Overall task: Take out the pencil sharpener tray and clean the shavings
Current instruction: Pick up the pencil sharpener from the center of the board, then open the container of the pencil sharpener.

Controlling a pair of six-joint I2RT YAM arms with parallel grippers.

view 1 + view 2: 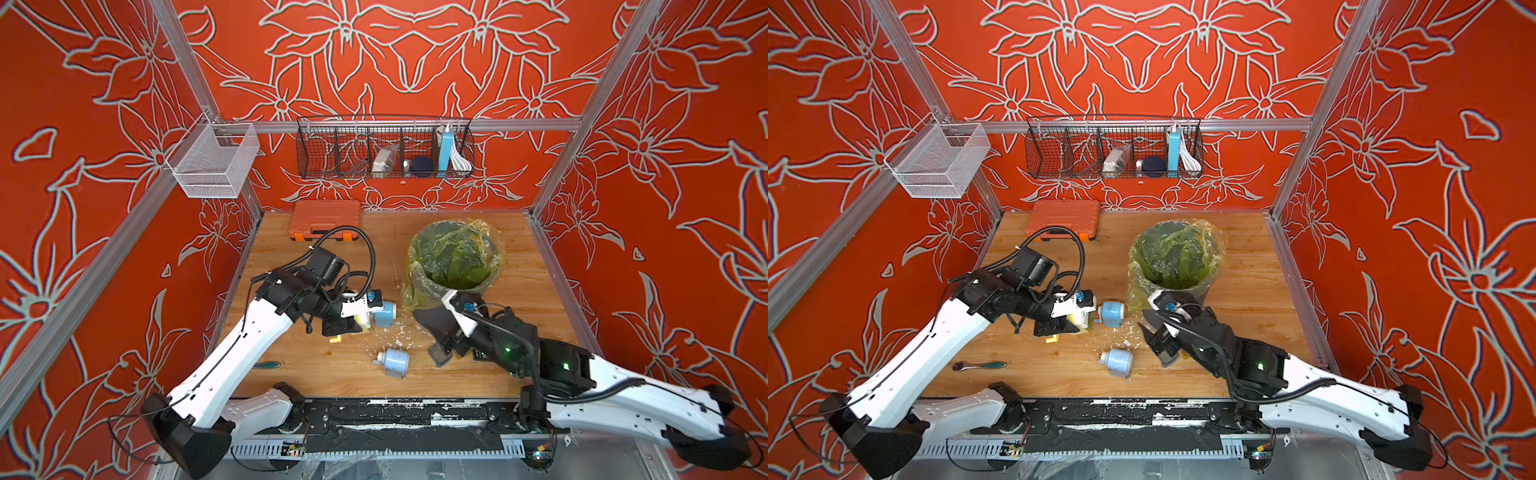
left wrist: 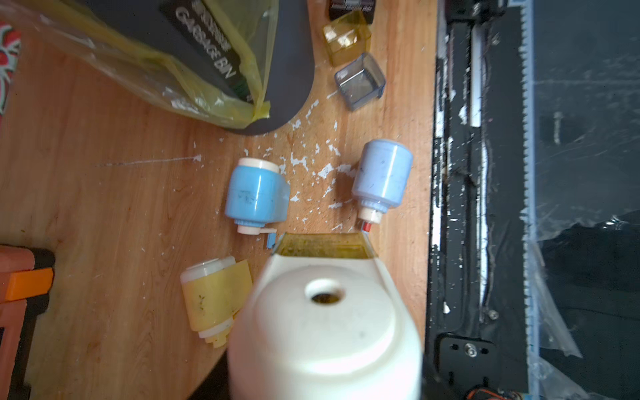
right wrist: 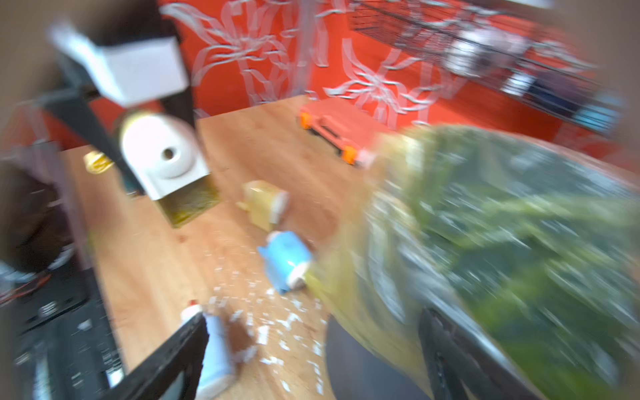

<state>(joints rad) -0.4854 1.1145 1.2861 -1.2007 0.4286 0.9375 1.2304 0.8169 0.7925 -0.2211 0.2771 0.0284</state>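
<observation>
Shavings (image 1: 400, 332) dot the table (image 1: 332, 374) in both top views, between two blue sharpeners (image 1: 384, 313). The left claw (image 1: 359, 323) is clamped on a white sharpener (image 1: 365, 321), and the right claw (image 1: 1156, 343) is beside the bag-lined bin (image 1: 426, 322).

Left wrist: a yellow tray (image 2: 322, 246) shows under the held sharpener's white face. Two loose small trays (image 2: 360, 81) look empty.

Right wrist, blurred: the right claw's fingers (image 3: 166, 356) are spread wide and hold nothing.

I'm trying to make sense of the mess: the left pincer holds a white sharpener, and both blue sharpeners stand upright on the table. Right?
Not quite. The left pincer does hold the white sharpener, but the brighter blue sharpener and the paler blue sharpener both lie on their sides on the table, not upright, as the left wrist view shows.
</observation>
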